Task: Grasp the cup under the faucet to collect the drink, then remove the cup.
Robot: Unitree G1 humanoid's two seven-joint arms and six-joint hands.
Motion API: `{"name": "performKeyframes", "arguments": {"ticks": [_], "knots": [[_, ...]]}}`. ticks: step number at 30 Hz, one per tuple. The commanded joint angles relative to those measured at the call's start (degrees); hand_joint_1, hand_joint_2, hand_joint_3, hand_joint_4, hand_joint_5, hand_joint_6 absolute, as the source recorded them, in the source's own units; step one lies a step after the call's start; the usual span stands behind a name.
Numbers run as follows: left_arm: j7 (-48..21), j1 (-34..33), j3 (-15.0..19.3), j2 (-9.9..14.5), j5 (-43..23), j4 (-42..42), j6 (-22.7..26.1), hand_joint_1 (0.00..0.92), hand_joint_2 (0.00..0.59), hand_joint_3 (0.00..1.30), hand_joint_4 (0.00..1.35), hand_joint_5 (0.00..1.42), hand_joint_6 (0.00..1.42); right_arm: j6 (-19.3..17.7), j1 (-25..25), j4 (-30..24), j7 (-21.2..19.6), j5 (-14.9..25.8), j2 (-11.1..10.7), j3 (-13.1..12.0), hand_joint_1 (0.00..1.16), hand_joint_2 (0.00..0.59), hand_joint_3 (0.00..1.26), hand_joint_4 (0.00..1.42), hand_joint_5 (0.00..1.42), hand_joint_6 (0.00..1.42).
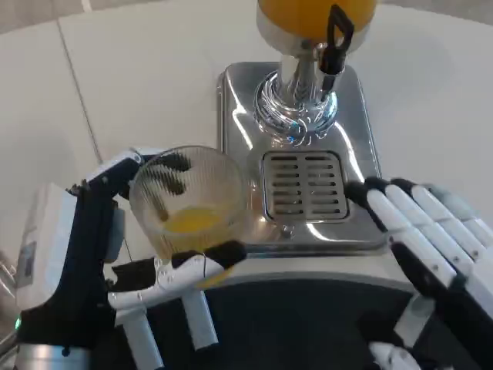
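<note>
While your left hand (166, 281) grips the ribbed clear cup (189, 202) at lower left of centre in the frame, its fingers wrap the glass from behind and in front, one black-tipped finger (219, 254) pressed across the near wall. You can see a small pool of orange drink (192, 221) in the bottom of the cup, which sits tilted slightly toward the camera. The cup is off the drip grille (303, 185) and just beside the left edge of the dispenser's chrome base (239, 92), clear of the spout. At top centre, the orange-filled dispenser tank (308, 15) stands on its polished column (296, 96), with the black faucet lever (337, 42) hanging to the right of it. At lower right, your right hand (431, 231) is held flat with its fingers extended side by side, holding nothing, its black fingertips (370, 189) in the air well above the base, near the grille in the view. White table (115, 77) fills the upper left
</note>
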Motion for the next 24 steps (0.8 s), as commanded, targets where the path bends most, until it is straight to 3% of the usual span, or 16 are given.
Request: {"name": "performKeyframes", "arguments": {"ticks": [1, 8, 20, 24], "knots": [[-1.3, 2.5, 1.2, -0.3, -1.4, -3.7, -3.2, 0.643, 0.000, 1.14, 1.24, 1.42, 1.42, -7.1, 4.0, 3.1, -3.9, -0.3, -0.4, -2.1, 0.12, 0.541, 0.00, 0.00, 0.00, 0.00], [-3.0, 6.2, 1.8, -1.2, -1.9, -6.5, -5.1, 0.644, 0.000, 1.14, 1.24, 1.42, 1.42, -13.8, 7.0, 6.8, -7.1, -2.5, 0.0, -2.1, 0.08, 0.544, 0.00, 0.00, 0.00, 0.00], [-5.0, 12.3, 3.1, -1.4, -2.5, -10.1, -10.7, 0.645, 0.000, 1.14, 1.24, 1.42, 1.42, -16.8, 7.9, 8.0, -6.7, 0.7, -2.8, -4.3, 0.07, 0.554, 0.00, 0.00, 0.00, 0.00], [-6.2, 13.9, 3.2, -1.4, -2.4, -10.1, -12.6, 0.648, 0.000, 1.14, 1.24, 1.42, 1.42, -18.5, 8.4, 8.3, -7.2, 0.9, -2.8, -5.1, 0.06, 0.557, 0.00, 0.00, 0.00, 0.00]]}}
